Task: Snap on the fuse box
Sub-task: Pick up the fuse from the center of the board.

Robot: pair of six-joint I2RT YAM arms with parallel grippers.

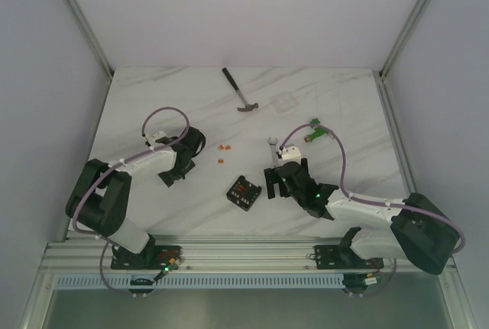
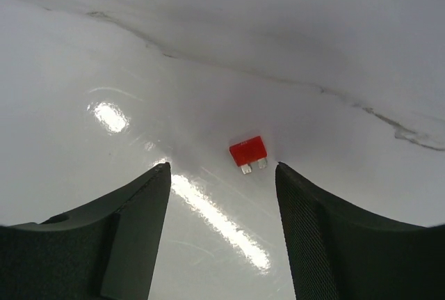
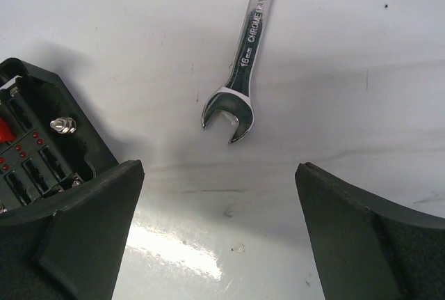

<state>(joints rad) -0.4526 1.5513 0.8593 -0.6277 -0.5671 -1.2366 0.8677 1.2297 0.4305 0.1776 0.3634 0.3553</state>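
I judge nothing is snapped on yet: the fuse box (image 1: 244, 191) lies uncovered. My right claw (image 3: 219, 166), just beside it, and my left claw (image 2: 222, 169) both gape empty.

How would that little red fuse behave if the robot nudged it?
Probably skids easily: the fuse looks tiny and lies flat on the glossy table. Likely stiff plastic, unlikely to roll, since it looks flat-sided.

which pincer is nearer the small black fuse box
Right. The right pincer sits just beside the small black plastic fuse box, on its right. The left pincer is farther off to its left, by a small red fuse.
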